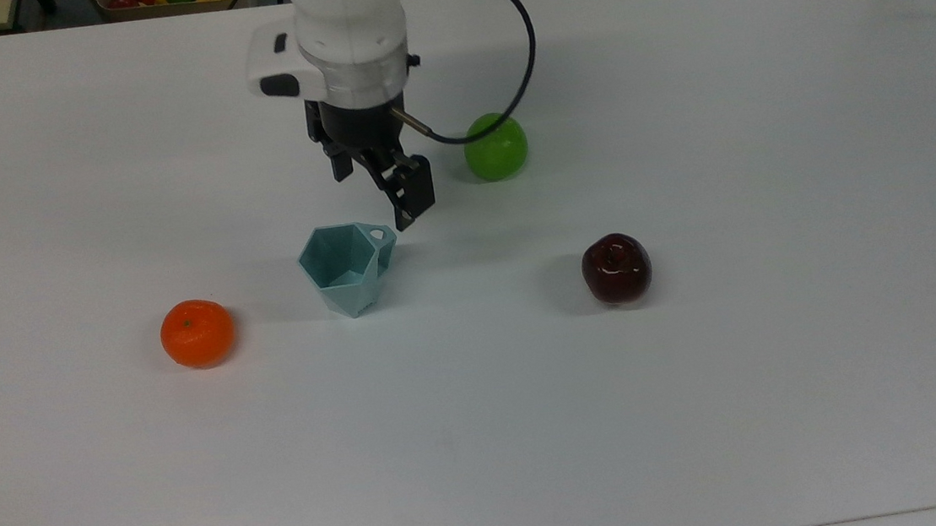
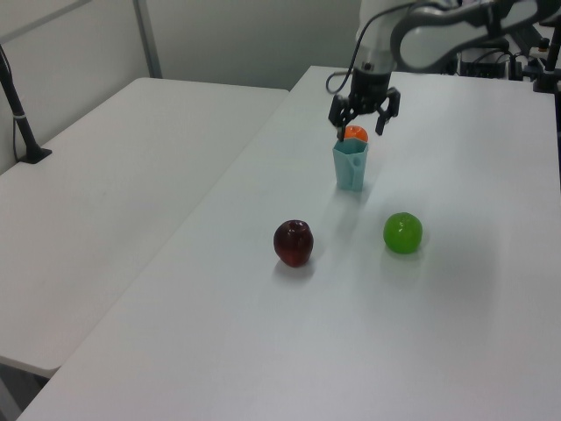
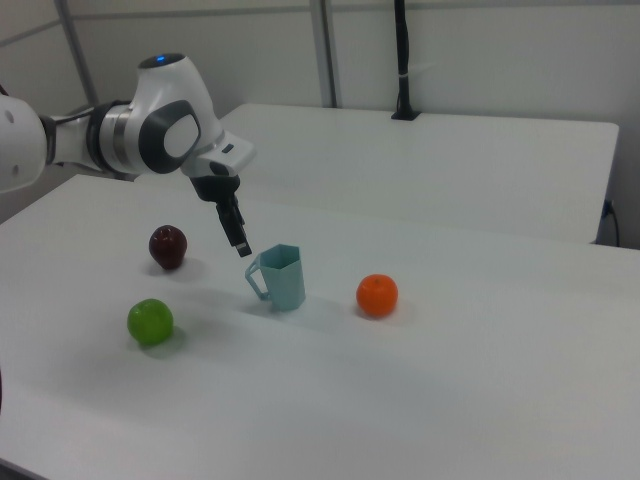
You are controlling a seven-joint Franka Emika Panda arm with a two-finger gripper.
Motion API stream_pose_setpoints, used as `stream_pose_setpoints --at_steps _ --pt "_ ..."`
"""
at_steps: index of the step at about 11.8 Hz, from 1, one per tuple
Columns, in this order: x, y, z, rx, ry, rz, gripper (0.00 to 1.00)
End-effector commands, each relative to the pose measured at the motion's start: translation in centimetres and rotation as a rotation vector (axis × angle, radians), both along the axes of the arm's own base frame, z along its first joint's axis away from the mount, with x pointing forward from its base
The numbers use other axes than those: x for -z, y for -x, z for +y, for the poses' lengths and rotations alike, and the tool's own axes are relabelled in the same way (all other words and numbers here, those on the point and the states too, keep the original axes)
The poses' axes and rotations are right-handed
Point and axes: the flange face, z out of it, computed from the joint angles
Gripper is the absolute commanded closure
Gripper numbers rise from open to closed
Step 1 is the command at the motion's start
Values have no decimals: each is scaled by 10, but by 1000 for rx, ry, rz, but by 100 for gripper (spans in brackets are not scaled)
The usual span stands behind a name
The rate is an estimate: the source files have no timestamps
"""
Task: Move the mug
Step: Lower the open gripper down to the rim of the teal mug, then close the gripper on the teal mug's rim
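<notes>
White table (image 1: 701,412) carries mug (image 1: 346,269), orange (image 1: 197,332), green apple (image 1: 497,152), seemingly dark red apple (image 1: 616,268)

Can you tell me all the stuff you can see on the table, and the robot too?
mug: 1, pale teal-blue, upright mid-table, handle toward the gripper
orange: 1, orange, at the top view's left of the mug
green apple: 1, green, far side of the table in the top view
red apple: 1, dark red, at the top view's right of the mug
table: 1, white
gripper: 1, black, open, above the mug's handle, on a white arm
</notes>
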Motion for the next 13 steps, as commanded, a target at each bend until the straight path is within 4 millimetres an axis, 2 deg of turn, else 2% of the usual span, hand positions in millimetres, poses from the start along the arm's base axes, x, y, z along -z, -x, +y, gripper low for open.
stream_pose_setpoints --at_steps 1,5,8,9,11,13 --pt "46 -6 31 75 97 -29 0" --pt "78 -13 37 90 163 -50 0" --pt "92 -14 35 65 205 -40 6" --pt "93 -14 34 58 218 -41 11" --pt "93 -15 33 56 222 -45 32" --pt "93 -14 33 53 224 -44 44"
